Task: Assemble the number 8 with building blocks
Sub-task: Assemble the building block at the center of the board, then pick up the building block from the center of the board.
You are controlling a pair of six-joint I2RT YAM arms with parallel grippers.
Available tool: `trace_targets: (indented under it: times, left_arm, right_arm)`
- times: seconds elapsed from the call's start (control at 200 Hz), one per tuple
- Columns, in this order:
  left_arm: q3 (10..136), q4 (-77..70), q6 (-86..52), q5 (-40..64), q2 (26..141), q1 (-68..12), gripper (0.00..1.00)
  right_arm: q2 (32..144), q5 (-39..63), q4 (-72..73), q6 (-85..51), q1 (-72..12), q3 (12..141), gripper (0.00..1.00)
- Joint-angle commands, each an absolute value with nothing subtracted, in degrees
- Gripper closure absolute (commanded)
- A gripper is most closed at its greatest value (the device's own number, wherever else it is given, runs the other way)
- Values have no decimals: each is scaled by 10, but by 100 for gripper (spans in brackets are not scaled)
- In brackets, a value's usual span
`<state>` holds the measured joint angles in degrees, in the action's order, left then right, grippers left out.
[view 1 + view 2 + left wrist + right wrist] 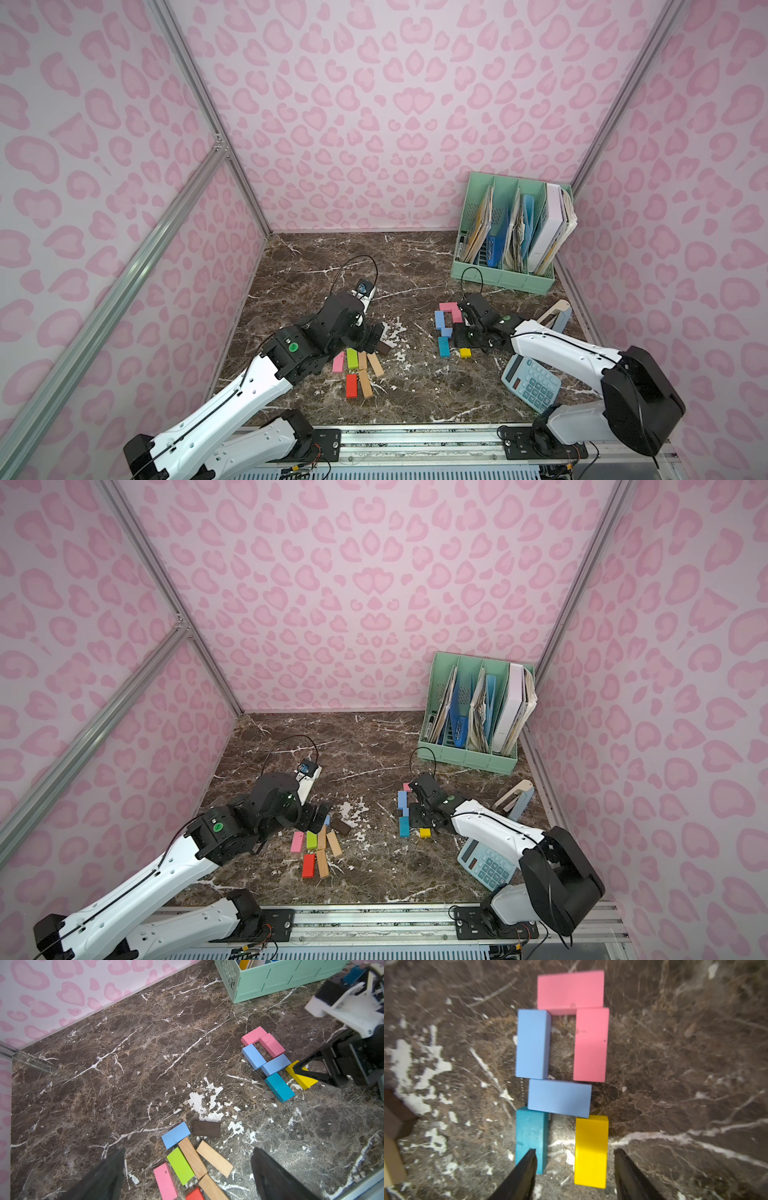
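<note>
Right end effector (pixel 575 1150) over marble tabletop (pixel 324 253); pink walls (pixel 374 104).

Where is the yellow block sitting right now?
In the right wrist view the yellow block lies between the right gripper's open fingers, beside the teal block and by the light blue crossbar block.

Fourteen building blocks (pixel 180 1165) (three plain tan), one calculator (pixel 531 384).
</note>
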<state>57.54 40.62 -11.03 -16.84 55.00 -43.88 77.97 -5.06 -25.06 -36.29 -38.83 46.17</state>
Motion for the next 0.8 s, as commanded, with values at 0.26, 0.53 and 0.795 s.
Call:
trace_targets:
  times: [0.26,0.53,0.795]
  left_arm:
    - [578,460,-327,-139,642,-355,2]
    - [558,448,-353,-99,686,-319,2]
    - [544,435,-405,-83,740,-290,3]
  right_arm:
    - [664,-32,-200,-298,-388,472,24]
    - [662,-8,-178,-297,-408,453,20]
    - [678,-9,-163,-300,-420,442,19]
